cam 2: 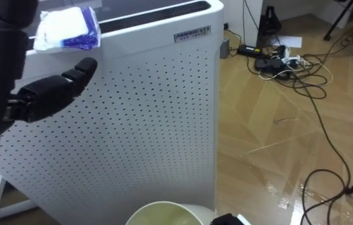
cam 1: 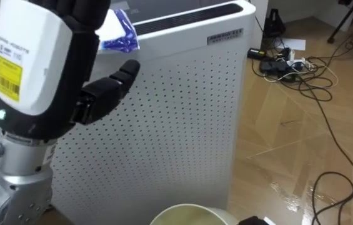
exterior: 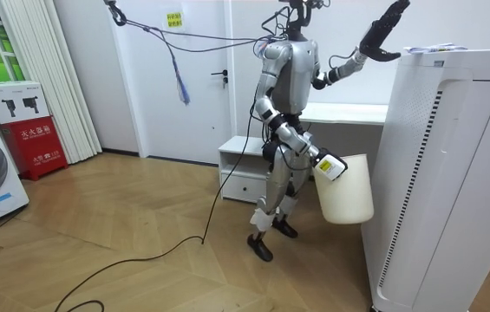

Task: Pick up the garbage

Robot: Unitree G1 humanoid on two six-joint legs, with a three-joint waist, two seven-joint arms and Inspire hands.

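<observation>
Fingers (cam 1: 87, 11) of your left hand (cam 1: 39, 56) stand straight, holding nothing, just left of one crinkly blue-and-white packet (cam 1: 119, 32) on the far flat top of one perforated white box (cam 1: 182, 125). One smooth, round cream bin (exterior: 344, 186) hangs at your right hand (exterior: 326, 166); that hand grips it.

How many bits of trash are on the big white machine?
1. A blue-and-white packet lies on top of the white machine, by the left hand. More may hide farther back.

Nothing can be read: a tiny nameplate (cam 1: 225, 36) sits at the far right top edge of the tall white perforated cabinet (cam 1: 176, 125).
</observation>
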